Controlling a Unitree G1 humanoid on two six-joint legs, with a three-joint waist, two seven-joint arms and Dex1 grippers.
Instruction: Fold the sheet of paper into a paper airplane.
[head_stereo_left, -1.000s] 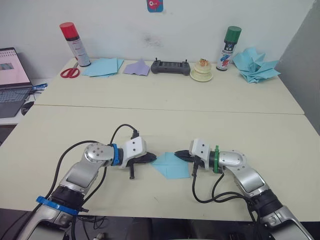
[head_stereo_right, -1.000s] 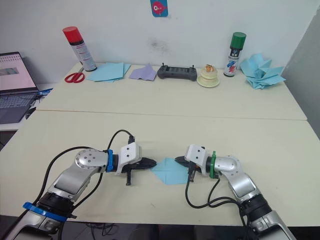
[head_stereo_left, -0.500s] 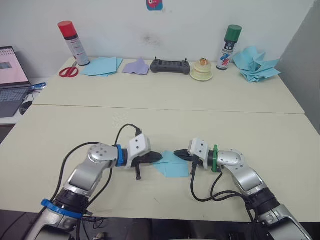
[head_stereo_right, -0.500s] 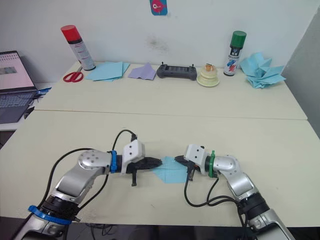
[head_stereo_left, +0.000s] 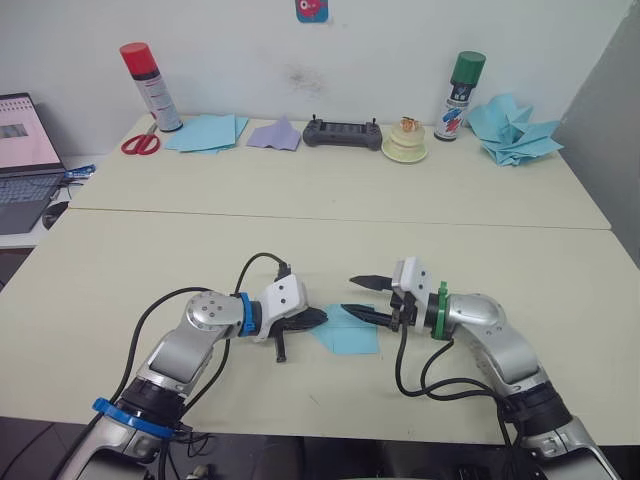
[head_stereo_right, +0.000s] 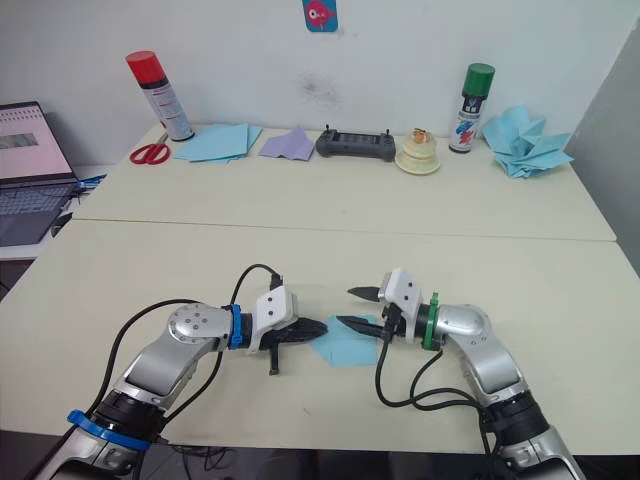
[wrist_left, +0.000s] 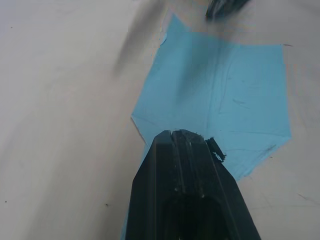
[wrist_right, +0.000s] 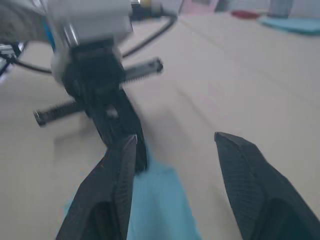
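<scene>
The thin, creased, light sky-blue sheet of paper (head_stereo_left: 345, 331), already narrowed to a point at one end, lies flat on the cream bench (head_stereo_left: 330, 250), near its front edge. It sits between the two grippers.

Left gripper (head_stereo_left: 314, 318): black fingers pressed together, tip at the sheet's left edge. In the left wrist view the closed fingers (wrist_left: 186, 165) overlap the sheet's near edge; it looks like they are pinning or pinching it, but I cannot tell for sure whether paper is actually between them.

Right gripper (head_stereo_left: 362, 297): fingers spread wide apart. The lower finger reaches over the sheet's right part, the upper finger is raised clear above the bench. Nothing is held.

Far side of the bench from the sheet, along the wall:
- red-capped spray can (head_stereo_left: 151, 87)
- red-handled scissors (head_stereo_left: 140, 144)
- flat pile of light-blue sheets (head_stereo_left: 206, 132)
- pale purple folded paper piece (head_stereo_left: 274, 135)
- black handheld controller (head_stereo_left: 343, 132)
- green-capped spray can (head_stereo_left: 456, 96)
- spiky heap of blue paper shapes (head_stereo_left: 512, 130)
</scene>
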